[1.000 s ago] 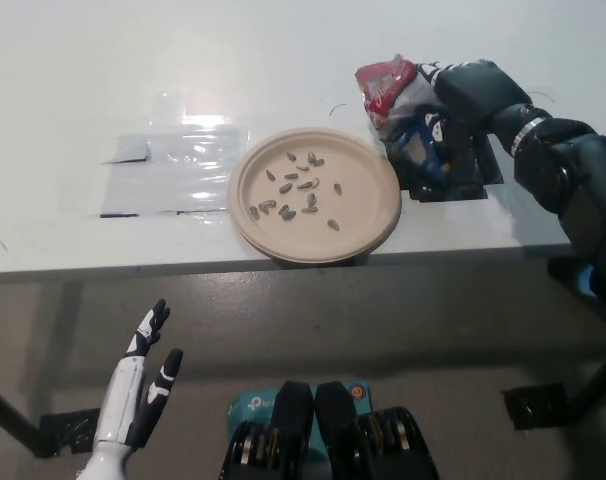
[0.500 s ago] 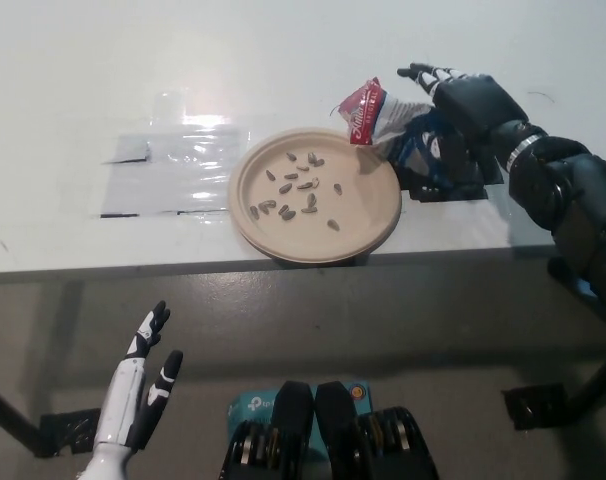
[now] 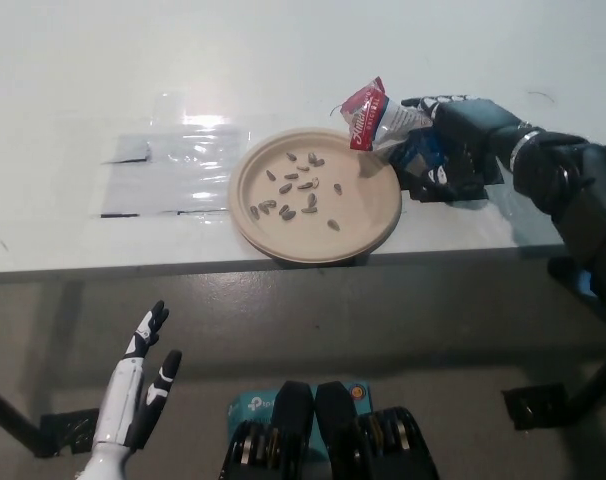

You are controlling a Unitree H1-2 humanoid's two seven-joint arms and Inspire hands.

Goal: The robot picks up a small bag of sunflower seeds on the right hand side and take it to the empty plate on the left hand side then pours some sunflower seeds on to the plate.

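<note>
A tan paper plate (image 3: pixel 368 205) sits on the white table, with several sunflower seeds (image 3: pixel 298 192) scattered on its left half. The small red, white and blue seed bag (image 3: pixel 375 119) is tilted over the plate's upper right rim, red end toward the plate. My black right hand (image 3: pixel 453 140) is shut on the bag's right end, coming in from the right. My white left hand (image 3: pixel 141 385) hangs open below the table's front edge at lower left.
A clear plastic sheet (image 3: pixel 173 165) lies flat on the table left of the plate. A dark patch (image 3: pixel 463 185) shows on the table under my right hand. The table's front edge (image 3: pixel 183 268) runs across the middle of the view.
My right hand has carried the bag left and turned it, so its red end now leans over the plate's rim. The left hand has stayed still.
</note>
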